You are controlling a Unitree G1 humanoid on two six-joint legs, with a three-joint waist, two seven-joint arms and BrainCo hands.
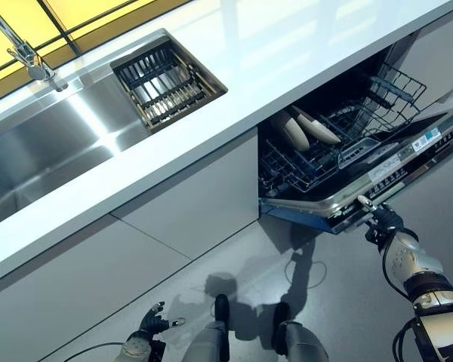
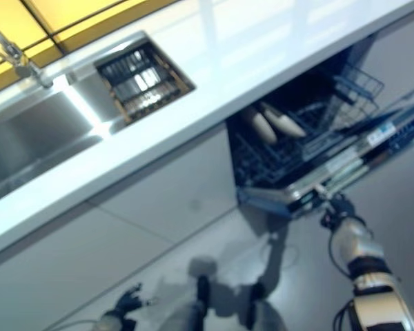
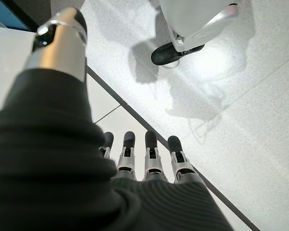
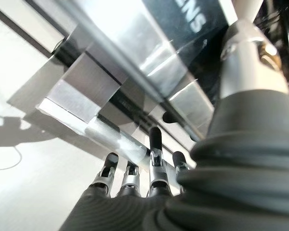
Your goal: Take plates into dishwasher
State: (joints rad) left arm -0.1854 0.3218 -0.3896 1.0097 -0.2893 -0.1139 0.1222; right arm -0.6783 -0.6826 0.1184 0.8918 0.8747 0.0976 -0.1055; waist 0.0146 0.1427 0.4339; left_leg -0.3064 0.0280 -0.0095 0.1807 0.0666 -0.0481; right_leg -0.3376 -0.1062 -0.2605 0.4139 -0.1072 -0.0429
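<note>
Two pale plates stand on edge in the lower rack of the dishwasher under the counter. Its door hangs partly lowered. My right hand is at the door's front edge. In the right wrist view its fingers reach straight to the silver handle bar, and the thumb lies up against the door's face. The hand holds no plate. My left hand hangs low near the floor with its fingers straight and nothing in it.
A wire rack juts out to the right of the plates. The white countertop runs across, with a steel sink, a dark dish rack set in it and a faucet. Grey cabinet fronts sit left of the dishwasher.
</note>
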